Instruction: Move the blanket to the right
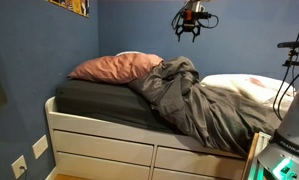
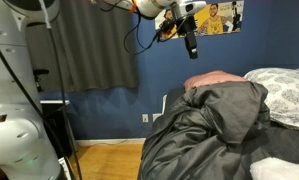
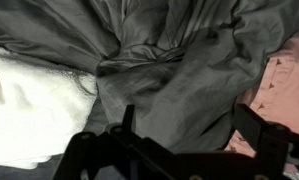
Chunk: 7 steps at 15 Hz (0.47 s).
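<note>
The dark grey wrinkly blanket [image 1: 189,100] lies bunched on the bed, piled against the pink pillow and hanging over the bed's near side. It shows in both exterior views [image 2: 204,125] and fills the wrist view [image 3: 169,70]. My gripper [image 1: 190,32] hangs high above the blanket, well clear of it, fingers pointing down [image 2: 190,50]. In the wrist view its two fingers [image 3: 189,125] are spread apart with nothing between them.
A pink pillow [image 1: 114,66] lies at the bed's head on the charcoal fitted sheet [image 1: 94,98]. White bedding [image 1: 249,88] lies beyond the blanket [image 3: 29,105]. White bed drawers [image 1: 99,150] sit below. A blue wall and dark curtain [image 2: 89,45] stand behind.
</note>
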Tool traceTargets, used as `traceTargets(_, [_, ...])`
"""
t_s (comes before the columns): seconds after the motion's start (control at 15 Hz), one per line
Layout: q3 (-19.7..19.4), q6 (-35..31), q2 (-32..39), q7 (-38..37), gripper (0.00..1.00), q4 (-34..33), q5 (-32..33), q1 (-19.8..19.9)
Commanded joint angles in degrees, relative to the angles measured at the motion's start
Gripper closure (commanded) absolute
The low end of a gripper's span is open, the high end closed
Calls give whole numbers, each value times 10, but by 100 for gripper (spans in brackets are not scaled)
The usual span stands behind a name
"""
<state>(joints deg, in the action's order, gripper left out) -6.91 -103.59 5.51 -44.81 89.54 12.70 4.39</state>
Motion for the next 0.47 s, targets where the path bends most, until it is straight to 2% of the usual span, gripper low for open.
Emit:
traceTargets(0.0, [10,-15,-104,105,0,93,-24,1])
traceTargets(0.13, [11,-17,-138,167,0,117,-35,3])
traceTargets(0.2, [14,2,-90,117,0,64,-14,6])
traceTargets(0.4, [17,2,-124,154,0,92,-21,9])
